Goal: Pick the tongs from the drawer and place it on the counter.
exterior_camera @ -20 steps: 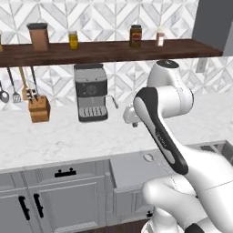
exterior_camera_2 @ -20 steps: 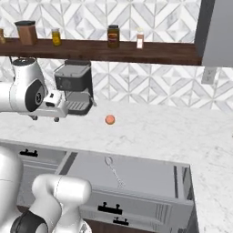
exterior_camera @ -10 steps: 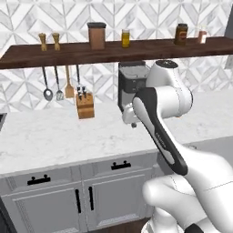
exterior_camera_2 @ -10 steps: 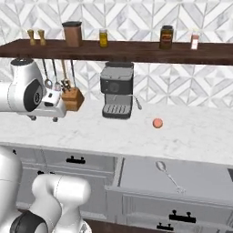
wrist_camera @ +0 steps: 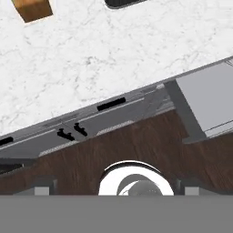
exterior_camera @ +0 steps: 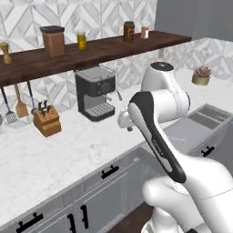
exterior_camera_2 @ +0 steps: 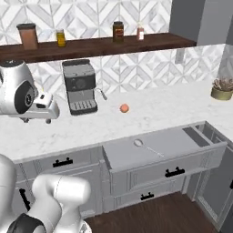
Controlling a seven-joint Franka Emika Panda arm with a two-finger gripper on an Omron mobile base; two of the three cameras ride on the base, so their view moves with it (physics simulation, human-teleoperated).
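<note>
The tongs (exterior_camera_2: 148, 147), a slim silver utensil with a rounded head, lie on the flat grey floor of the open drawer (exterior_camera_2: 182, 141). The drawer (exterior_camera: 193, 129) also pokes out from behind my arm, and its corner (wrist_camera: 209, 93) is at the right of the hand view. The white marble counter (exterior_camera_2: 150, 113) runs behind it. My gripper (wrist_camera: 116, 189) hangs over the counter's front edge (exterior_camera: 127, 126), left of the drawer and well apart from the tongs. It points down with its fingertips (wrist_camera: 44, 185) spread wide, open and holding nothing.
A small orange ball (exterior_camera_2: 124, 108) lies on the counter behind the drawer. A black coffee machine (exterior_camera_2: 79, 86) and a knife block (exterior_camera: 45, 120) stand at the wall. A potted plant (exterior_camera_2: 221, 88) sits far right. Jars line the dark wooden shelf (exterior_camera_2: 104, 45).
The whole scene has shifted in both base views, so the base has moved; the open drawer now sits nearer the middle of the right view. The arm's pose looks unchanged.
</note>
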